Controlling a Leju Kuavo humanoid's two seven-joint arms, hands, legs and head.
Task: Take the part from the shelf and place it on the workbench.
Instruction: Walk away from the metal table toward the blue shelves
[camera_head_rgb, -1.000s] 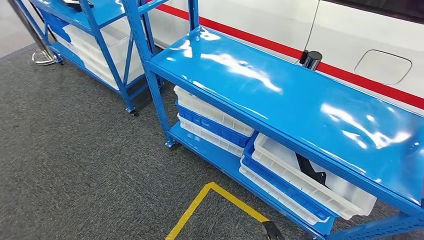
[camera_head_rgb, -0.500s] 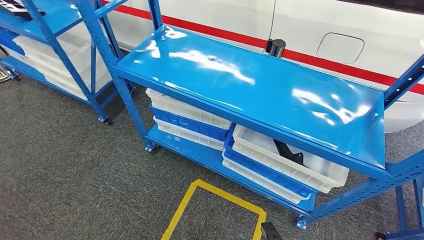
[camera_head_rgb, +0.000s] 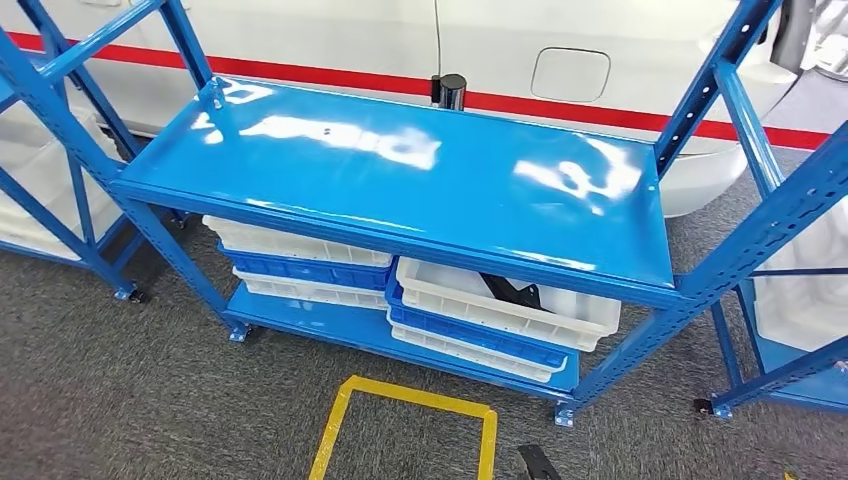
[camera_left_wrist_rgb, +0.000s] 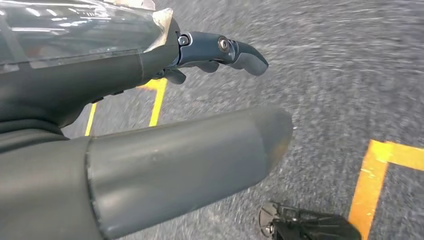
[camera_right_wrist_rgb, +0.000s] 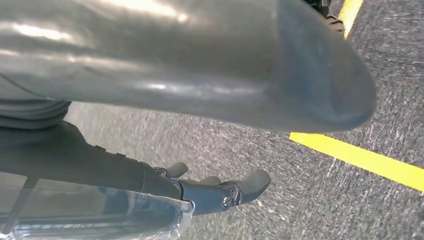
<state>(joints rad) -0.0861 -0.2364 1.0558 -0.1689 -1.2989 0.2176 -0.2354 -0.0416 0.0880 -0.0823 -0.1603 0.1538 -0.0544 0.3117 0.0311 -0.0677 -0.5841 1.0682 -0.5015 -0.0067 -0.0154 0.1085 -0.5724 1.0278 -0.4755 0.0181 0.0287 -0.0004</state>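
Note:
A black part (camera_head_rgb: 512, 292) lies in the top white tray (camera_head_rgb: 565, 320) on the lower level of the blue shelf (camera_head_rgb: 400, 180), right of centre in the head view; the shelf's glossy upper board hides most of it. My left hand (camera_left_wrist_rgb: 150, 125) hangs over grey carpet, thumb apart from the dark fingers (camera_left_wrist_rgb: 235, 50), holding nothing. My right hand (camera_right_wrist_rgb: 210, 90) hangs the same way above the carpet, its fingers (camera_right_wrist_rgb: 240, 189) slightly curled and apart from the thumb, with nothing in it. Both hands are far from the shelf.
Stacked white and blue trays (camera_head_rgb: 300, 255) fill the lower level's left half. More blue racks stand at the left (camera_head_rgb: 50, 150) and right (camera_head_rgb: 790, 200). A white vehicle with a red stripe (camera_head_rgb: 330, 75) and a black cylinder (camera_head_rgb: 452, 90) lie behind. A yellow square (camera_head_rgb: 400, 420) marks the carpet.
The whole picture has shifted: the camera has turned and the shelf now sits centred and nearly square-on. Nothing on the shelf has moved.

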